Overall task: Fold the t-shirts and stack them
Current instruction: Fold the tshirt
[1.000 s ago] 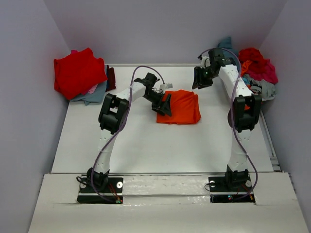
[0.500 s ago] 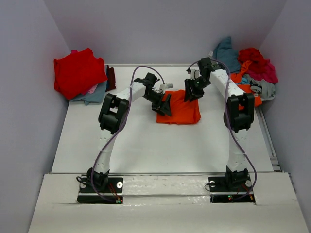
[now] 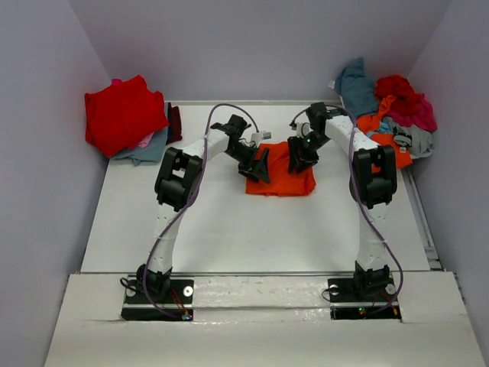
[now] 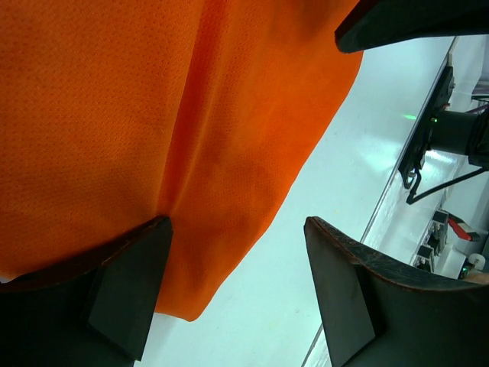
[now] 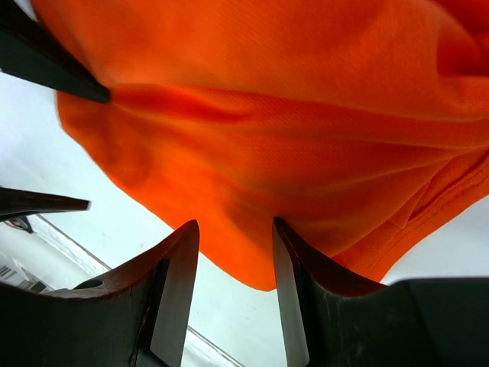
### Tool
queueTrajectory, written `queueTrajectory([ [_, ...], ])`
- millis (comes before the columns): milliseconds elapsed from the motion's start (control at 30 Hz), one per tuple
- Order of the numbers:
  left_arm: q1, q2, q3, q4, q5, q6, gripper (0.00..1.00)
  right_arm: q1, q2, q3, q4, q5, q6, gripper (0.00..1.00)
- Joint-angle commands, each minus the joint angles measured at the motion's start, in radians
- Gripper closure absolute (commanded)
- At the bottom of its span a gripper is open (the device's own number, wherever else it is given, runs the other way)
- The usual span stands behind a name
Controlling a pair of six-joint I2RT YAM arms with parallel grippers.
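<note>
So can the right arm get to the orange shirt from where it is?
Probably yes. The right gripper hangs open just over the right side of the orange shirt, with nothing between its fingers and the cloth. The left gripper is at the shirt's left side, out of its way.

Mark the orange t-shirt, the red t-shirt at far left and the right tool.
orange t-shirt (image 3: pixel 289 179): top external view, middle of the cloth.
red t-shirt (image 3: pixel 121 115): top external view, centre of its upper face.
right tool (image 5: pixel 234 226): right wrist view, midway between its fingertips.
</note>
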Motion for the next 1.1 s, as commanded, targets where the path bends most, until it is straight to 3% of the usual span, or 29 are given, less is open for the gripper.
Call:
queueTrajectory([
  [0,-0.004,-0.041,-0.015,-0.056,-0.060,0.029,0.16,0.004,-0.002,-0.041,-0.028,0.053,-0.008,0.51],
  [533,-0.004,-0.107,0.009,-0.068,-0.104,0.054,0.16,0.004,-0.031,-0.118,-0.028,0.122,-0.002,0.50],
  [1067,0.120,-0.224,-0.021,-0.068,-0.153,0.057,0.15,0.004,-0.027,-0.124,-0.019,0.132,-0.002,0.50],
])
